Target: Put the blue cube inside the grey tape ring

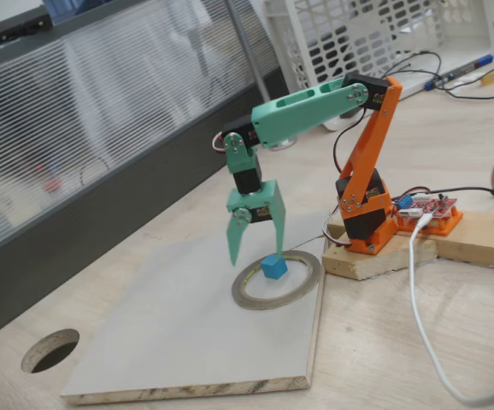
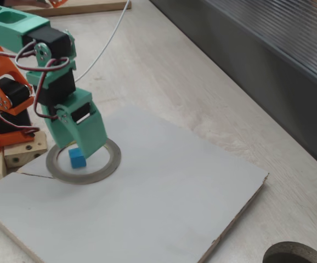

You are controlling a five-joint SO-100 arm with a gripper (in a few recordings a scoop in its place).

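Teal gripper [image 1: 257, 253] hangs with its jaws spread, released, right over the blue cube [image 1: 273, 266], a small matte cyan block sitting square inside the grey tape ring [image 1: 302, 286], which lies flat on the board [image 1: 179, 333].

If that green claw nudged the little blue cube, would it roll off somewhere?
Probably not: the blue cube sits on a flat face, so it should slide rather than roll. It looks small and likely light. The grey tape ring around it might stop it, though the ring itself looks thin and could shift.

I see small cyan blue cube [image 1: 273, 267] sitting flat inside grey tape ring [image 1: 255, 298], ring lying flat on grey board [image 1: 179, 333]
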